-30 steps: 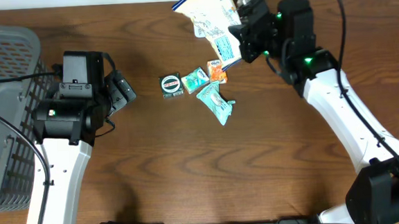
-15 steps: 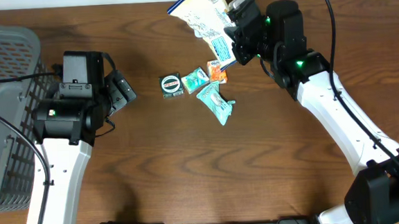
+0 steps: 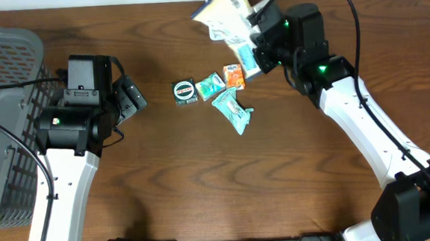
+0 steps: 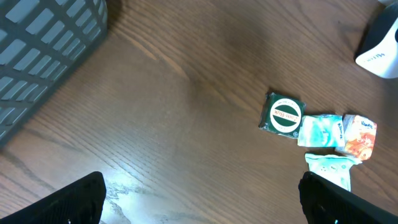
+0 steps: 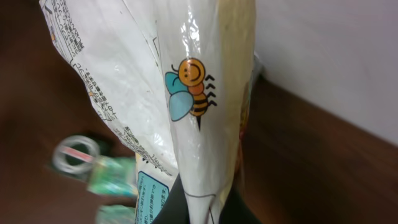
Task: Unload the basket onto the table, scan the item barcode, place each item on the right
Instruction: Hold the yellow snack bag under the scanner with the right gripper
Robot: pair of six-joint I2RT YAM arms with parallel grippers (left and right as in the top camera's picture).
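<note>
My right gripper (image 3: 258,37) is shut on the lower end of a white and yellow snack bag (image 3: 223,11), held off the table at the far edge. In the right wrist view the bag (image 5: 186,93) fills the frame, showing a bee drawing and small print, pinched between the black fingers of that gripper (image 5: 202,208). There is a barcode on it. My left gripper (image 4: 202,205) is open over bare table, well left of the bag, and stands at the left (image 3: 131,99) in the overhead view.
Small packets lie mid-table: a green one with a round label (image 3: 185,91), a teal one (image 3: 210,85), an orange one (image 3: 233,76) and a pale teal bag (image 3: 233,110). A grey basket (image 3: 5,118) stands at the left edge.
The right gripper has turned the bag, but its broad printed face still shows from above. The left arm has not moved.
</note>
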